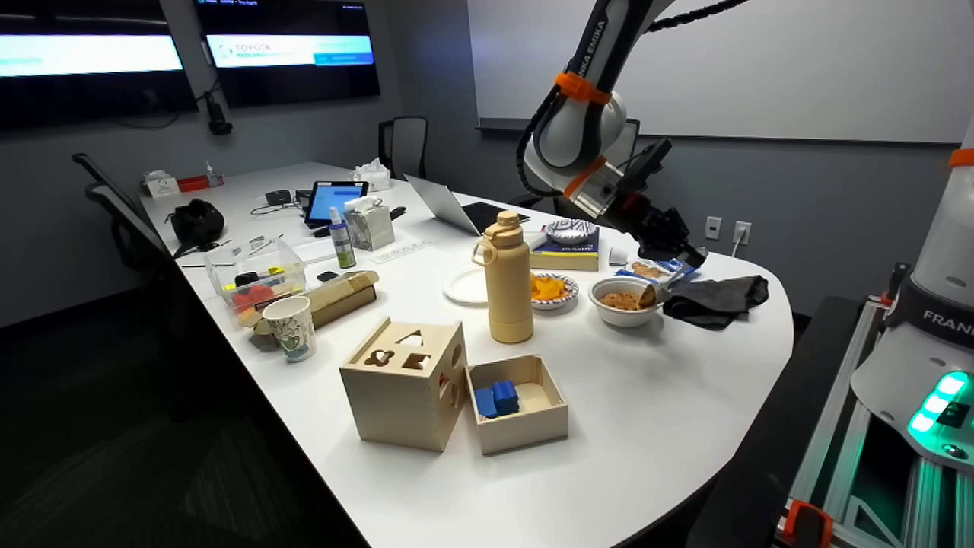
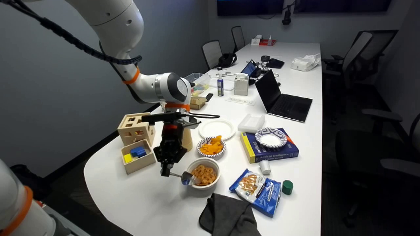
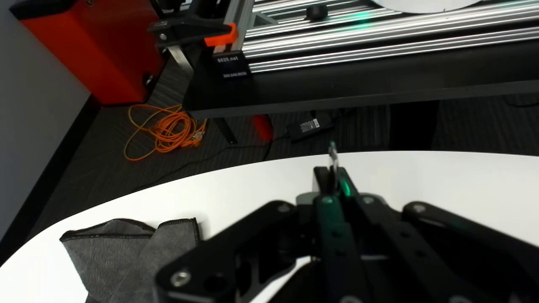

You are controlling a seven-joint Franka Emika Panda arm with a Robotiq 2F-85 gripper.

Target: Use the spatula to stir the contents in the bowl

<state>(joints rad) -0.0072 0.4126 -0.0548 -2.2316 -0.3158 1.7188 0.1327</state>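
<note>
Gripper (image 3: 334, 172) fills the lower foreground of the wrist view, fingers clamped on the handle of the spatula (image 2: 187, 178).

Room, left to right, in an exterior view: robot base (image 2: 31, 221) at lower left; grey wall (image 2: 49, 98); white table (image 2: 115, 186), rounded at its near end, cluttered along its length; two screens (image 2: 251, 7) on the far wall; mesh chairs (image 2: 356, 59) along both sides (right-hand ones overlap, count unclear).

Counts, same order. One shape box (image 2: 134, 128). One wooden tray (image 2: 141, 163), holding one yellow block (image 2: 128, 158) and blue blocks (image 1: 505, 396) (two, as far as can be made out). One tan bottle (image 1: 510, 293), partly hidden behind the gripper. One white bowl (image 2: 203, 161), just right of the fingertips, filled with orange-brown contents (image 2: 205, 175); spatula head reaches over its rim, contact with the contents unclear. One patterned bowl (image 2: 199, 147) of orange chips (image 2: 211, 147). One plate (image 2: 216, 127). One dark cloth (image 2: 229, 214). One snack packet (image 2: 257, 191). One book (image 2: 282, 156), bearing a second patterned bowl (image 2: 270, 141). One green cap (image 2: 287, 187). One laptop (image 2: 292, 105).
</note>
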